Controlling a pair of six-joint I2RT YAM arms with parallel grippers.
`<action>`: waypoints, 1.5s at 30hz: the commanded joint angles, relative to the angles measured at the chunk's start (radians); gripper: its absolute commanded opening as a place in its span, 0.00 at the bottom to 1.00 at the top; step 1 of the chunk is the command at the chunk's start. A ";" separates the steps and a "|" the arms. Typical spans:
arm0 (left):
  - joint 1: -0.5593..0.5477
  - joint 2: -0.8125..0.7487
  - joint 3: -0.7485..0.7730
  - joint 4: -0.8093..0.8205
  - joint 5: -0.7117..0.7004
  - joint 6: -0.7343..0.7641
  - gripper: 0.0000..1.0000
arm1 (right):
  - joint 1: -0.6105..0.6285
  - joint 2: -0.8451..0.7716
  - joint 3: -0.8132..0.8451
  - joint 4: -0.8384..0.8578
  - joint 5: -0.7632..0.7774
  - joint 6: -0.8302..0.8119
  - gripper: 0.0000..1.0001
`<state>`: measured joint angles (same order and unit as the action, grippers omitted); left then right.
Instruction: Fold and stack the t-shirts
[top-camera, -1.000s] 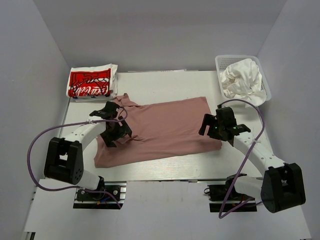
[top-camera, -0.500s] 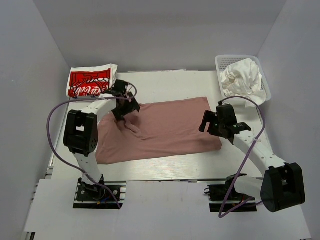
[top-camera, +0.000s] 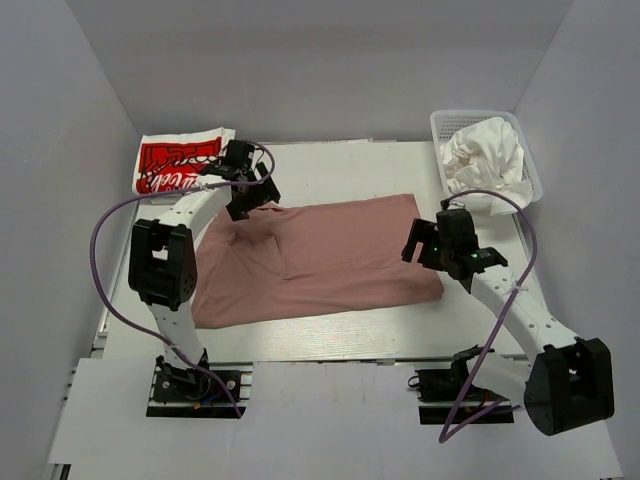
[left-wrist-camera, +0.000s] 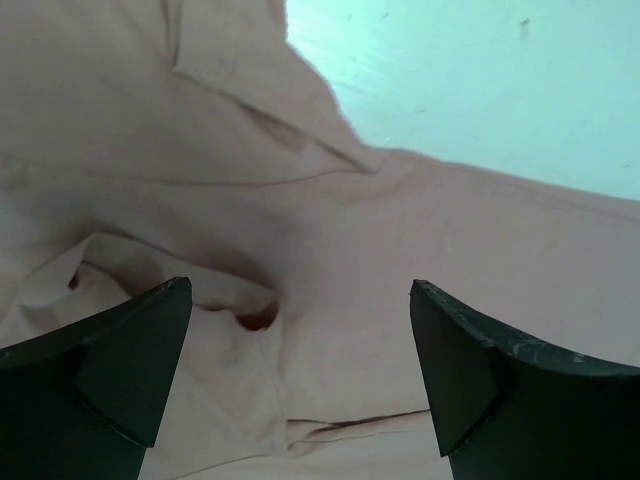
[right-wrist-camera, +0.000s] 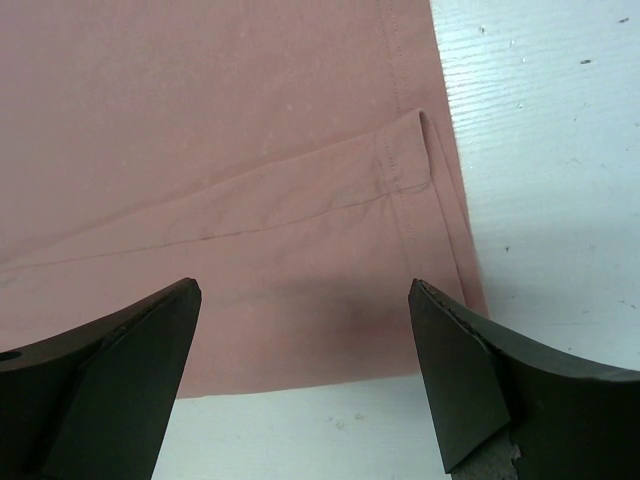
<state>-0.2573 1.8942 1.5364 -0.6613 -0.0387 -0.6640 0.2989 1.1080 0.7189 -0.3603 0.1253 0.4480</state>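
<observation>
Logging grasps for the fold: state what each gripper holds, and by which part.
Nothing is held. The left gripper and right gripper are both open over the pink t-shirt.

A white worktop (top-camera: 340, 165) sits inside a plain enclosure. Three pale grey-lilac panels close it in: a back wall (top-camera: 320, 70), a left wall (top-camera: 60, 180) and a right wall (top-camera: 590, 170). All three are bare and matte. The light is soft and even, with only faint shadows. Seen close up, the worktop has a fine painted grain and a few small dark specks. A lower white ledge (top-camera: 330, 420) runs along its near edge.
</observation>
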 joint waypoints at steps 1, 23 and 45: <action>0.006 -0.098 -0.035 0.025 -0.030 0.039 1.00 | 0.002 -0.005 0.034 0.029 0.023 -0.032 0.90; 0.006 0.499 0.737 -0.090 -0.302 0.238 0.84 | 0.000 0.294 0.252 0.081 0.065 -0.075 0.90; 0.015 0.628 0.706 -0.044 -0.379 0.238 0.55 | -0.004 0.523 0.497 0.023 0.174 -0.042 0.90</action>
<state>-0.2436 2.5298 2.2261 -0.7086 -0.4118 -0.4335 0.2985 1.6199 1.1484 -0.3424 0.2649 0.3923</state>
